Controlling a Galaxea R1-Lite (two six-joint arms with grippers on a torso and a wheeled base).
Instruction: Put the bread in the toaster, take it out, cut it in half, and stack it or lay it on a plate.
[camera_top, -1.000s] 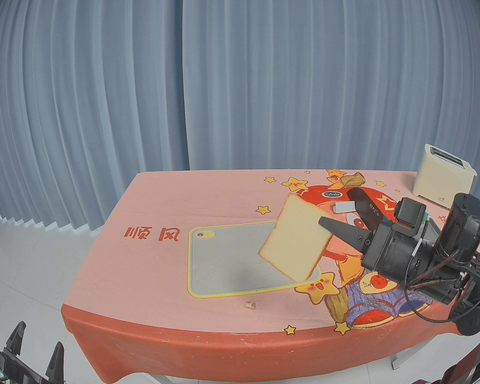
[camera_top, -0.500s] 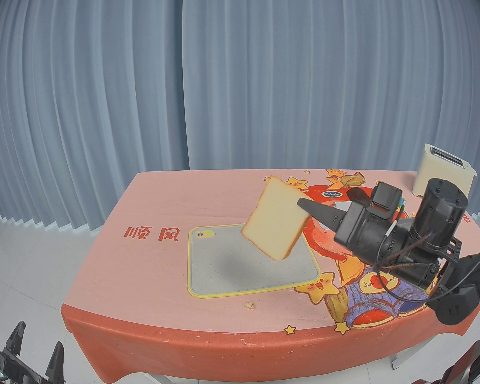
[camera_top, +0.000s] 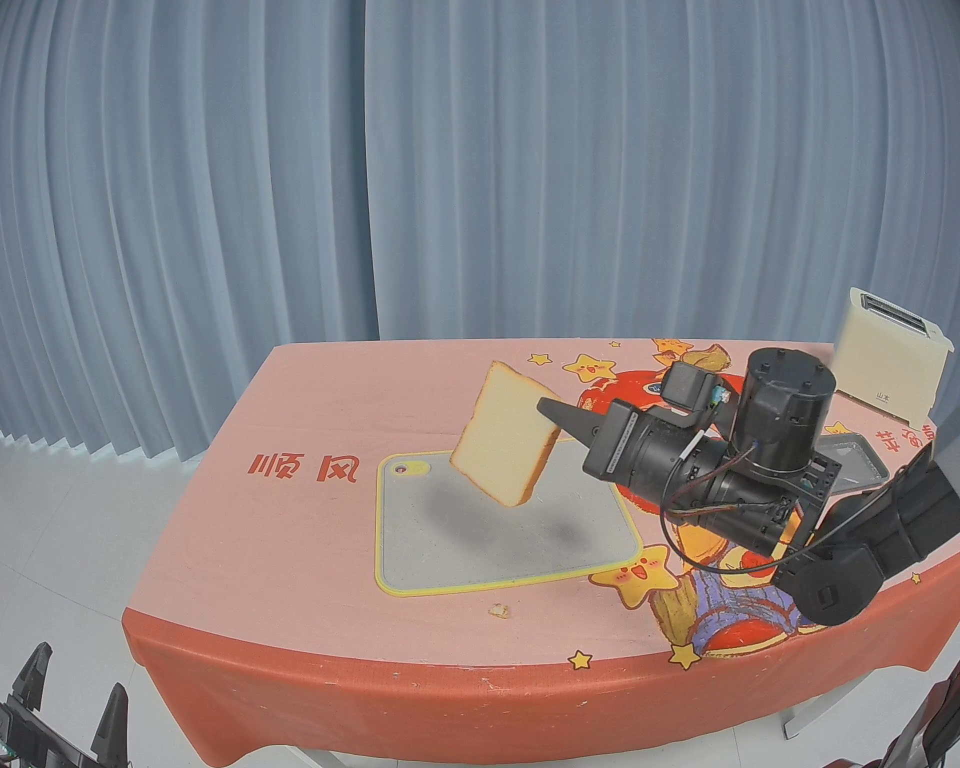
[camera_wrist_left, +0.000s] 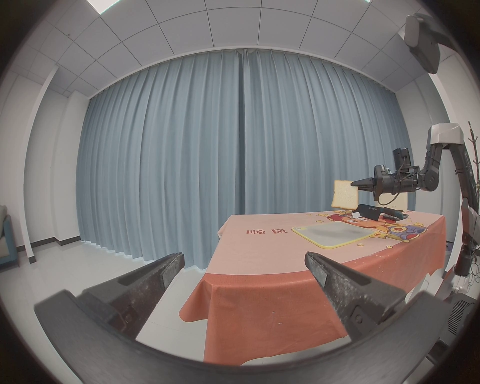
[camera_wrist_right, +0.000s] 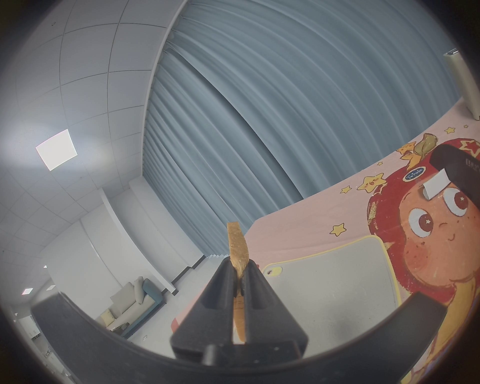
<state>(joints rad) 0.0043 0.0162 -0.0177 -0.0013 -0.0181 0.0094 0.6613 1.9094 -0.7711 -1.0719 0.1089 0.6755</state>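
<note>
A slice of bread (camera_top: 505, 435) hangs tilted in the air over the back half of the grey, yellow-rimmed cutting board (camera_top: 470, 545). My right gripper (camera_top: 550, 412) is shut on the slice's right edge, the arm stretching in from the right. The right wrist view shows the bread (camera_wrist_right: 237, 247) edge-on between the fingers (camera_wrist_right: 222, 290), with the board (camera_wrist_right: 340, 290) beneath. The white toaster (camera_top: 890, 365) stands at the table's far right corner with nothing sticking out of its slot. My left gripper (camera_wrist_left: 244, 261) is open, low and off the table's near left corner (camera_top: 70, 700).
A black knife (camera_wrist_right: 460, 162) with a white label lies on the cloth to the right of the board. Partly behind the right arm sits a grey tray (camera_top: 855, 462). A crumb (camera_top: 500, 610) lies in front of the board. The left part of the pink tablecloth (camera_top: 300, 420) is bare.
My right arm has swung to the left and farther back with the bread, carrying it from over the board's right edge to over the board's back middle. The left gripper has kept still.
</note>
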